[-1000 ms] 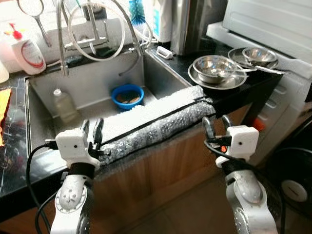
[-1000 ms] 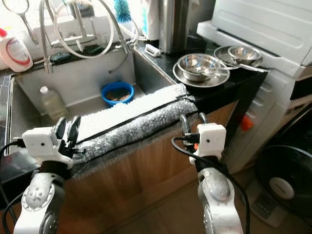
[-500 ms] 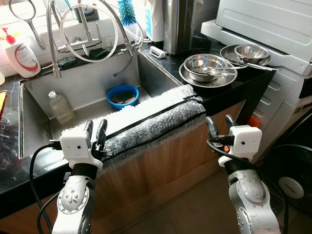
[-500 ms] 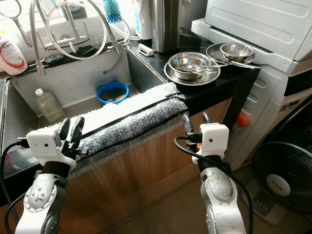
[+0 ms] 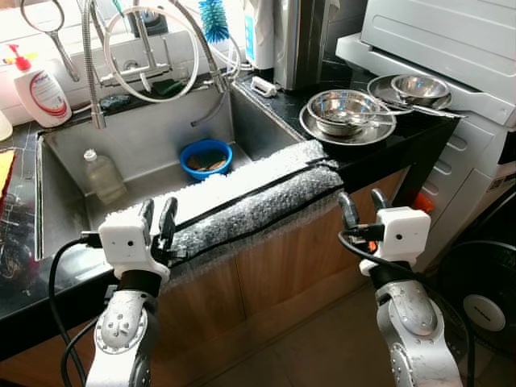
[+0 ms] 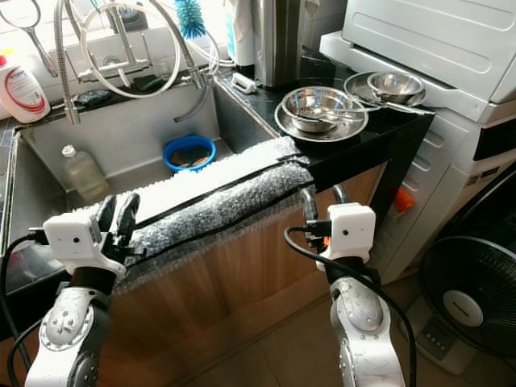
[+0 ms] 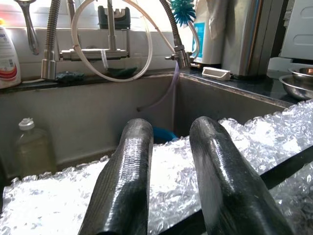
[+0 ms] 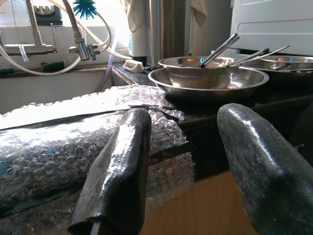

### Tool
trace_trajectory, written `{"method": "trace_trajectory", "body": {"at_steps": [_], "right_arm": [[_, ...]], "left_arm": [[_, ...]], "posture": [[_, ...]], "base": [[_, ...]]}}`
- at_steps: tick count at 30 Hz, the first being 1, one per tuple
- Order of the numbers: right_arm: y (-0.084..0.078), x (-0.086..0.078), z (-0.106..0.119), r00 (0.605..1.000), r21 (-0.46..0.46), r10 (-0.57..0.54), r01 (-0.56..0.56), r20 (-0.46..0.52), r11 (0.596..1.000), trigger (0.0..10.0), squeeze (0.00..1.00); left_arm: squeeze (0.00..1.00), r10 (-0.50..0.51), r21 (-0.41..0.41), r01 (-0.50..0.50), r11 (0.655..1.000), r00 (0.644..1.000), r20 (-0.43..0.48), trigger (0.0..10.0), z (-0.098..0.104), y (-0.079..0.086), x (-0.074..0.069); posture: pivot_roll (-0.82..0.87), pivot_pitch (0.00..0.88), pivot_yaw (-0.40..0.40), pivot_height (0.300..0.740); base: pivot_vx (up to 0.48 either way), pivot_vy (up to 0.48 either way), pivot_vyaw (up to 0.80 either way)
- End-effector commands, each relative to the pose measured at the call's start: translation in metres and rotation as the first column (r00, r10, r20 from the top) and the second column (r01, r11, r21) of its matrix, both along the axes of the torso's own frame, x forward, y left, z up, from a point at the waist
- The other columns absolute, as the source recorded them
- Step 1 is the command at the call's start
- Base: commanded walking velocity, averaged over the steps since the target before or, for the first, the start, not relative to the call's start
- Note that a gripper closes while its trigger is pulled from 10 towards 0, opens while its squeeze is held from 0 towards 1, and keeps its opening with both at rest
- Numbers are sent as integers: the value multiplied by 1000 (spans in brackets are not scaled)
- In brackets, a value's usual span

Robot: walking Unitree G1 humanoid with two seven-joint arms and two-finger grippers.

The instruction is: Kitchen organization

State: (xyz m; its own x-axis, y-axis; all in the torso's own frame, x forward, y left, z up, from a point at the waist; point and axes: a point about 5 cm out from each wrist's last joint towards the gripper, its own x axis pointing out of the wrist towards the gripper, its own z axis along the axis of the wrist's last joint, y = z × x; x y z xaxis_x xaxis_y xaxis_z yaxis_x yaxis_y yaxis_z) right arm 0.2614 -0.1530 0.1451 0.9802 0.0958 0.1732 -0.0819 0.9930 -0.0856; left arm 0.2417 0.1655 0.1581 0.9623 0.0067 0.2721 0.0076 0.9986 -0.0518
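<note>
At lower left of the left eye view the left gripper is held raised on its upright silver forearm, fingers pointing forward and parted with nothing between them, tips over the bubble wrap by its far edge. At lower right the right gripper is raised the same way, fingers spread and empty, set just below and in front of the wrap's right end, near the black countertop corner; contact with the wrap cannot be told. The bubble wrap is draped along the front rim of the steel sink, running from centre left up to centre right, with a black strip seen along it. Inside the sink a blue bowl is seen at centre and a clear plastic bottle at its left. A coiled faucet hose is seen at upper left centre, a white soap bottle at far upper left, a blue brush at top centre. Steel bowls on a plate are stacked on the countertop at upper right, with a second steel bowl set beyond them beside a white appliance. A black fan is seen on the floor at lower right of the right eye view.
</note>
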Motion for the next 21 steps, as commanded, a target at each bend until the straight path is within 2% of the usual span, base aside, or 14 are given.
{"method": "trace_trajectory", "body": {"at_steps": [1,12,13,17,21], "right_arm": [[3,1,9,999,-1,10,-10,40,1000,10000,0],[4,2,11,999,-5,12,-12,52,1000,10000,0],[4,2,17,996,-32,4,-1,93,999,10000,0],[9,0,28,987,-84,25,-12,158,996,10000,0],[14,1,35,983,-77,35,-21,182,997,10000,0]], "left_arm": [[0,0,8,0,1000,1000,4,10000,3,1,0],[0,-3,10,3,1000,1000,9,10000,3,0,0],[0,-4,10,4,1000,1000,10,10000,3,0,0],[0,-6,9,6,1000,1000,9,10000,3,0,0],[0,-6,11,6,1000,1000,11,10000,3,0,0]], "posture": [[-154,36,72,740],[-154,36,72,740],[-153,38,72,740],[-152,39,73,740],[-151,38,73,740]], "base": [[251,0,0],[325,0,0],[341,0,0],[343,0,0],[345,0,0]]}}
